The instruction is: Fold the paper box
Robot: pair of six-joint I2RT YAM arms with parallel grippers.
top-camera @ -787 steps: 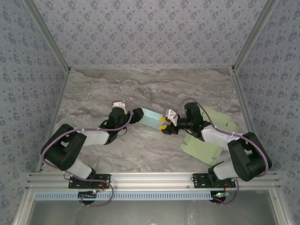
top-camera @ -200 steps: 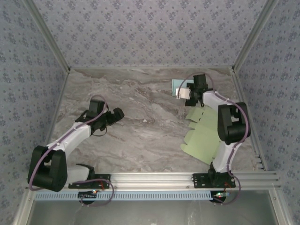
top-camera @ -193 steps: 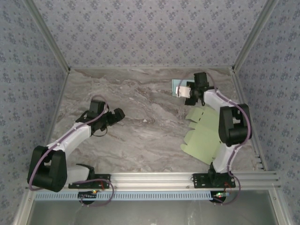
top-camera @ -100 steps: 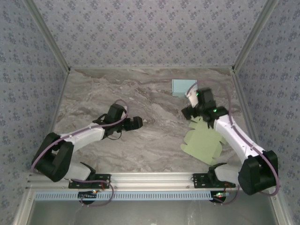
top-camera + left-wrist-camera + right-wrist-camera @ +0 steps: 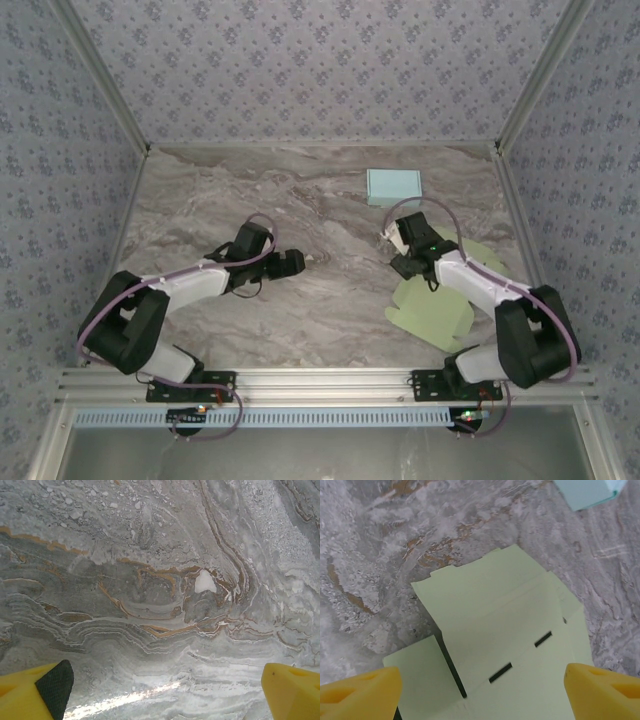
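Note:
A folded light-blue paper box (image 5: pixel 393 187) sits closed at the back right of the marble table, apart from both arms; its corner (image 5: pixel 585 490) shows in the right wrist view. A flat pale-green box blank (image 5: pixel 435 305) lies unfolded at the front right, and in the right wrist view this blank (image 5: pixel 510 630) shows its slots and flaps. My right gripper (image 5: pixel 408 268) hovers over the blank's far edge, and its jaws (image 5: pixel 482 695) stand wide apart with nothing between them. My left gripper (image 5: pixel 292 263) is open over bare marble (image 5: pixel 165 692) near the table's middle.
Patterned walls close in the table (image 5: pixel 220 190) at the back and on both sides. An aluminium rail (image 5: pixel 320 380) runs along the near edge, with both arm bases on it. Bare marble stretches across the left and the middle.
The right gripper has left the blue box at the back right and drawn back toward me over the green blank. The left gripper has moved right toward the table's middle.

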